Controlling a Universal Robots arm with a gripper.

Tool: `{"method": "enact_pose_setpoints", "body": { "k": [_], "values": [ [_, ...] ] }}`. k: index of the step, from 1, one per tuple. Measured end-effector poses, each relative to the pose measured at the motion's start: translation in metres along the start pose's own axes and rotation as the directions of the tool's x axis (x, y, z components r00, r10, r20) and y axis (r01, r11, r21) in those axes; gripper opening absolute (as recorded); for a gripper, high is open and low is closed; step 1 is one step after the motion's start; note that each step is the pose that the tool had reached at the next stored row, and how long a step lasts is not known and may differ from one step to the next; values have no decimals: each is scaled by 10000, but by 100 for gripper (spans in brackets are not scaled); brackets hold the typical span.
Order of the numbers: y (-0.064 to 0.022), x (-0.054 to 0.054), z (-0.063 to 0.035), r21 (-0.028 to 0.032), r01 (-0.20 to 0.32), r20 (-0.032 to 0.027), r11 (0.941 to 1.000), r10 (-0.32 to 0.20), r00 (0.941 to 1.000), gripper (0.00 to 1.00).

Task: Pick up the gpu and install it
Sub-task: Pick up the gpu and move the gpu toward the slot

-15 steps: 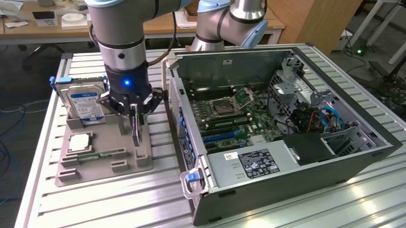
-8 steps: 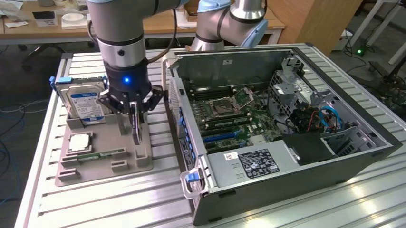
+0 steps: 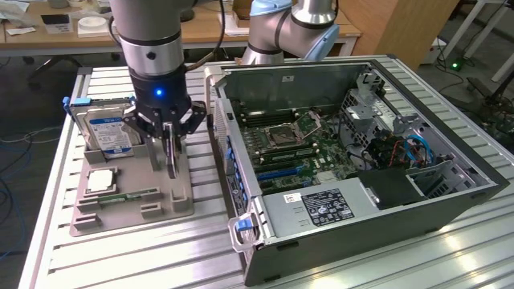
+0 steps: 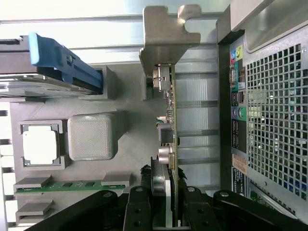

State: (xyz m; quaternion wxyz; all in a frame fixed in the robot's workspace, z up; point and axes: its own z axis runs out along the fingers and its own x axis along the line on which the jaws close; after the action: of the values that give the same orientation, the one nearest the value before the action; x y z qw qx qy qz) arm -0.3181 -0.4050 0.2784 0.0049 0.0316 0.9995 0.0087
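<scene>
Black jaws clamp the thin flat gpu (image 4: 171,118), bent silver bracket (image 4: 166,33) at its far end.

Robotics laboratory, computer-hardware work cell. Contents: slatted aluminium bench (image 3: 120,259) bearing an open tower case (image 3: 362,241) and a grey parts fixture (image 3: 129,211) with a hard drive (image 3: 108,132); one industrial arm (image 3: 148,42), its gripper (image 3: 168,135) clamped on the gpu (image 3: 171,159); a second arm (image 3: 289,27) behind the case. Background: cluttered wooden desks (image 3: 201,27) and loose cables (image 3: 16,141) on the floor.
</scene>
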Motion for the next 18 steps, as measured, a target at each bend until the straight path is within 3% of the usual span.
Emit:
{"method": "enact_pose_setpoints", "body": {
  "k": [18],
  "values": [
    [6, -3, -310, -55, 2, -4, 10000, -2, 10000, 29]
  ]
}}
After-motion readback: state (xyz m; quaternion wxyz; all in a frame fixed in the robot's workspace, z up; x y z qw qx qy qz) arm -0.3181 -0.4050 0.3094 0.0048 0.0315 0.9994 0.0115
